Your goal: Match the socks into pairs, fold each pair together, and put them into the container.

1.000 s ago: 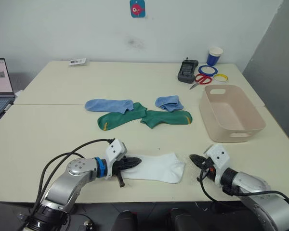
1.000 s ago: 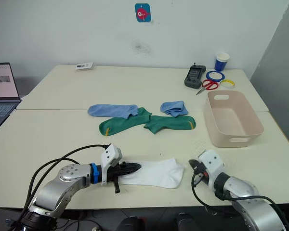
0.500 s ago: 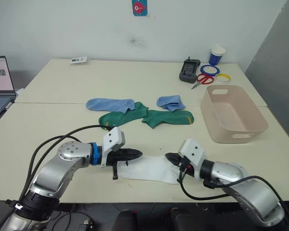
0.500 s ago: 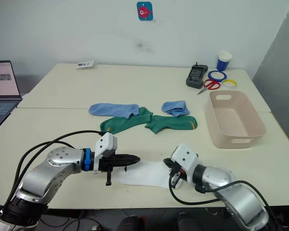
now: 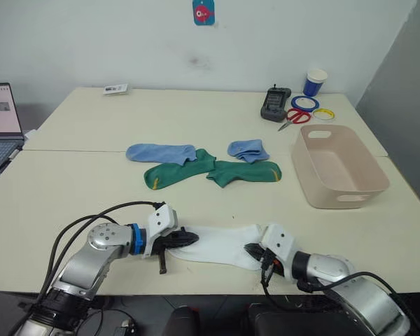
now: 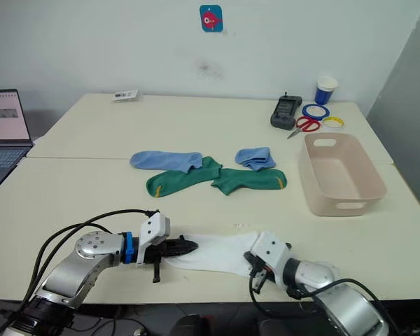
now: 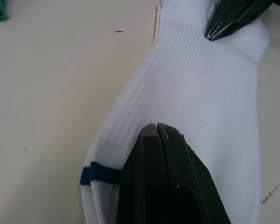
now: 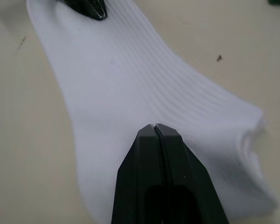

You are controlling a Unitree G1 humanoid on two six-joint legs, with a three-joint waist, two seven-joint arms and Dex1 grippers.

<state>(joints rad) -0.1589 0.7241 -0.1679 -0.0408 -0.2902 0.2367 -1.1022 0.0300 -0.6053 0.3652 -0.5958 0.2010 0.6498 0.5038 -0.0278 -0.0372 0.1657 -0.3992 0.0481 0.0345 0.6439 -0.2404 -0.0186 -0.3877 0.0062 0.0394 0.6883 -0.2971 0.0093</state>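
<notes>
A white sock (image 5: 220, 245) lies stretched out near the table's front edge. My left gripper (image 5: 189, 239) is shut on its cuff end, and my right gripper (image 5: 250, 249) is shut on its toe end. The left wrist view shows the closed fingertips (image 7: 156, 127) on the ribbed cloth beside a blue cuff stripe. Two dark green socks (image 5: 175, 171) (image 5: 243, 171) lie mid-table, touching. Behind them are a flat light blue sock (image 5: 159, 152) and a bunched one (image 5: 246, 148). The beige-pink container (image 5: 322, 192) stands at the right with nothing in it.
A laptop (image 5: 0, 129) sits at the far left edge. At the back right are a blue-and-white cup (image 5: 313, 80), tape rolls (image 5: 303, 103), red scissors (image 5: 294, 116) and a black device (image 5: 274, 103). A small white item (image 5: 113, 89) lies at the back left.
My right gripper came in from the right and pressed down on the sock's toe end. The sock is now pulled out longer between both grippers, and the right gripper sits lower.
</notes>
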